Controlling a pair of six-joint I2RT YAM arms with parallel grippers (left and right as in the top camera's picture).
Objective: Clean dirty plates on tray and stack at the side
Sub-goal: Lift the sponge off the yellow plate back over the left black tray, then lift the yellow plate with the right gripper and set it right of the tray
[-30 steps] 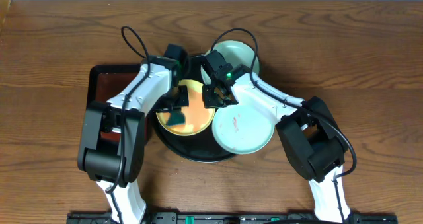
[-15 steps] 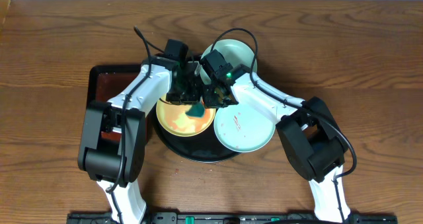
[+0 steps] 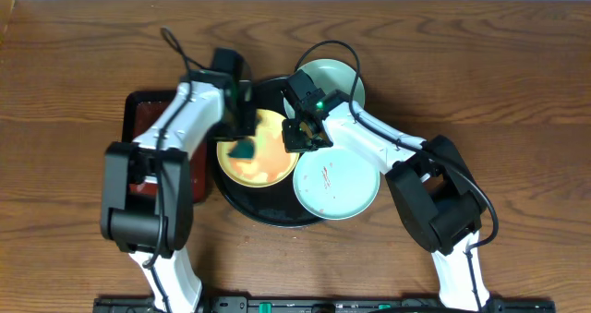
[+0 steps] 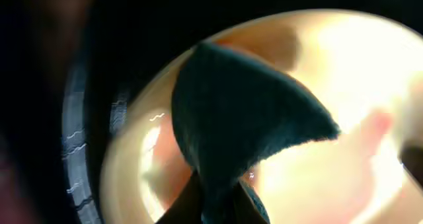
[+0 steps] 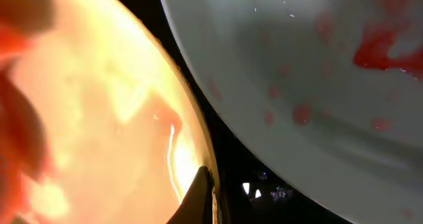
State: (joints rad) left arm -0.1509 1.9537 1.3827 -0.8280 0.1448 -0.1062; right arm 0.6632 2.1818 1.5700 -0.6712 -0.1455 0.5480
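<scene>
Overhead: round black tray [image 3: 266,205] mid-table, three plates on or at it. Yellow plate [image 3: 263,161] sits on the tray's 9 o'clock half, orange-red smear across it. Mint plate with red smears [image 3: 340,182] at 4 o'clock, overhanging the tray rim, its edge just beside the yellow plate. Second mint plate [image 3: 334,77] at 1 o'clock on the far rim, partly hidden by the right arm and its cable, looks free of smears.

Left gripper [image 3: 244,139] over the yellow plate's 10 o'clock part, fingers pinched on a dark teal cloth [image 3: 244,150]. Left wrist view: cloth [image 4: 244,118] hangs as a folded wedge from the closed fingers [image 4: 192,201] with the yellow plate [image 4: 357,72] behind it; contact of cloth with plate not clear.

Right gripper [image 3: 300,138] at the yellow plate's 3 o'clock rim, between the yellow and smeared mint plates. Right wrist view: one fingertip [image 5: 203,191] right at the yellow plate's [image 5: 99,118] edge, smeared mint plate [image 5: 297,85] at upper right, black tray [image 5: 231,161] in the gap; this gripper is closed.

Rectangular dark reddish tray [image 3: 146,128] on the wooden table [image 3: 462,54] at 9 o'clock of the round tray, under the left arm
</scene>
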